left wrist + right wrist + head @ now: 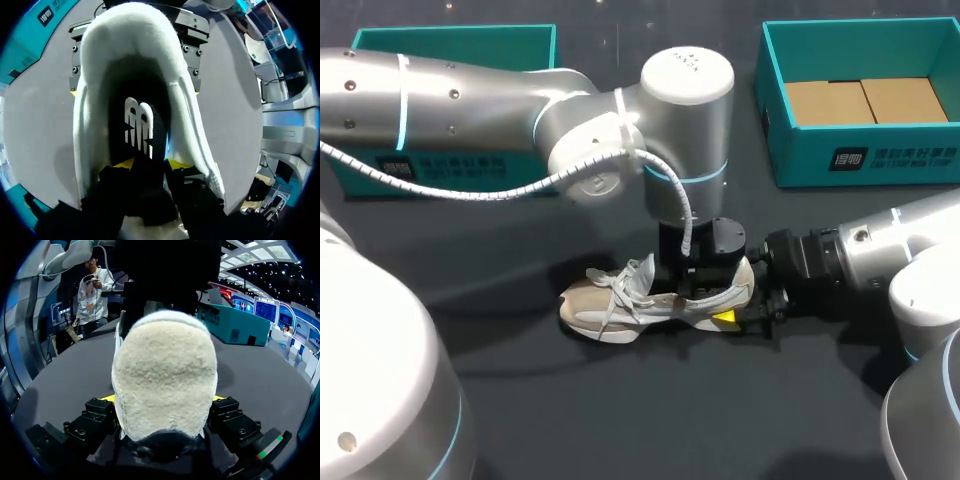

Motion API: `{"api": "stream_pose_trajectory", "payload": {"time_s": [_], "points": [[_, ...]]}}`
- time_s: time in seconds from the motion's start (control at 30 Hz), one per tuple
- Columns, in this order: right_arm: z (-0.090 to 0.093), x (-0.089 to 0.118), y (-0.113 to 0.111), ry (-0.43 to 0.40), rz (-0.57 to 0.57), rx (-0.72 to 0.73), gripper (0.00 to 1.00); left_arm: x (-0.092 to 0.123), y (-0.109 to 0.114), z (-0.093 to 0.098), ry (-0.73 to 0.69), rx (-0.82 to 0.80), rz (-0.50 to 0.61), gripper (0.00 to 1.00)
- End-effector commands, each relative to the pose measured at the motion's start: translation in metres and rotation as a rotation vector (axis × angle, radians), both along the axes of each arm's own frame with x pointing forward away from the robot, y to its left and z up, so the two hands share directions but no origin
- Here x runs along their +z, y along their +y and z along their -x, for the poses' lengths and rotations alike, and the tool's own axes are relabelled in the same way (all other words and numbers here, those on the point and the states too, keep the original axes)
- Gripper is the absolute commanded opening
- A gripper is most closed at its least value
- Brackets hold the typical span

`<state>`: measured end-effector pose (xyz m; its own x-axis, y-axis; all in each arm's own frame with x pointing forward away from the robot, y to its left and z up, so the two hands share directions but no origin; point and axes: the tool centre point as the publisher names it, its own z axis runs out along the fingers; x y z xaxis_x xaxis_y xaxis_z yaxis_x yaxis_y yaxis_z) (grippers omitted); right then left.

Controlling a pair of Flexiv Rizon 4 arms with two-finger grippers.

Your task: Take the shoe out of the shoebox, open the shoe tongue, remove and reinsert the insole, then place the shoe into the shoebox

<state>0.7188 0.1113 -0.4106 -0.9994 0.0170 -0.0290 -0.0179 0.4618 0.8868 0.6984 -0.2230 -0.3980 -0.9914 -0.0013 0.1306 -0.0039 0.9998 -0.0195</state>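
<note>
Head view: shoe (620,300) lies on its sole on the worktop (620,410), well apart from the shoebox (800,150). The left claw (705,262) stands down in the shoe's opening; the right claw (750,305) sits at the heel. Risk: loose laces (625,285) may snag a lifting claw.

Left wrist view: only here does the insole (139,127) show, dark, ahead of yellow tips standing apart. Whether they grip anything cannot be told. Risk: a poor grip drops the insole.

Right wrist view: here too the clamp shows. Both tips press the fleecy heel (165,375) from two sides. Risk: the padding yields and the shoe lifts with the insole.
</note>
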Motion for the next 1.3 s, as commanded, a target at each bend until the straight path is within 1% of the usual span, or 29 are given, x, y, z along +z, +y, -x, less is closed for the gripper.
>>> {"api": "stream_pose_trajectory", "payload": {"time_s": [0.03, 0.1, 0.13, 0.2, 0.33, 0.5, 0.67, 0.83, 1.07, 1.17, 1.3], "points": [[0.001, 0.001, 0.002, -0.001, 0.002, -0.002, 0.0, -0.013, -0.005, 0.001, -0.07, 0.017, -0.009, 0.34], [0.001, 0.001, 0.002, -0.001, 0.002, -0.002, 0.0, -0.017, -0.006, -0.004, -0.096, 0.034, -0.014, 0.25], [0.001, 0.001, 0.002, -0.001, 0.002, -0.002, 0.0, -0.018, -0.006, -0.006, -0.106, 0.043, -0.016, 0.18], [0.001, 0.001, 0.002, -0.001, 0.002, -0.002, 0.0, -0.019, -0.006, -0.01, -0.112, 0.058, -0.018, 0.0], [0.001, 0.001, 0.002, -0.001, 0.002, -0.002, 0.0, -0.016, -0.002, -0.017, -0.105, 0.08, -0.009, 0.0], [0.001, 0.001, 0.002, -0.001, 0.002, -0.002, 0.0, -0.008, 0.005, -0.019, -0.084, 0.096, 0.026, 0.0], [0.001, 0.001, 0.002, -0.001, 0.002, -0.002, 0.0, 0.004, 0.013, -0.02, -0.007, 0.114, 0.085, 0.0], [0.001, 0.001, 0.002, -0.001, 0.002, -0.002, 0.0, 0.017, 0.019, -0.018, 0.031, 0.117, 0.151, 0.0], [0.001, 0.001, 0.002, -0.001, 0.002, -0.002, 0.0, 0.026, 0.023, -0.014, 0.07, 0.118, 0.216, 0.0], [0.001, 0.001, 0.002, -0.001, 0.002, -0.002, 0.0, 0.03, 0.023, -0.011, 0.078, 0.106, 0.235, 0.0], [0.001, 0.001, 0.002, -0.001, 0.002, -0.002, 0.0, 0.041, 0.023, -0.006, 0.085, 0.093, 0.289, 0.0]]}}
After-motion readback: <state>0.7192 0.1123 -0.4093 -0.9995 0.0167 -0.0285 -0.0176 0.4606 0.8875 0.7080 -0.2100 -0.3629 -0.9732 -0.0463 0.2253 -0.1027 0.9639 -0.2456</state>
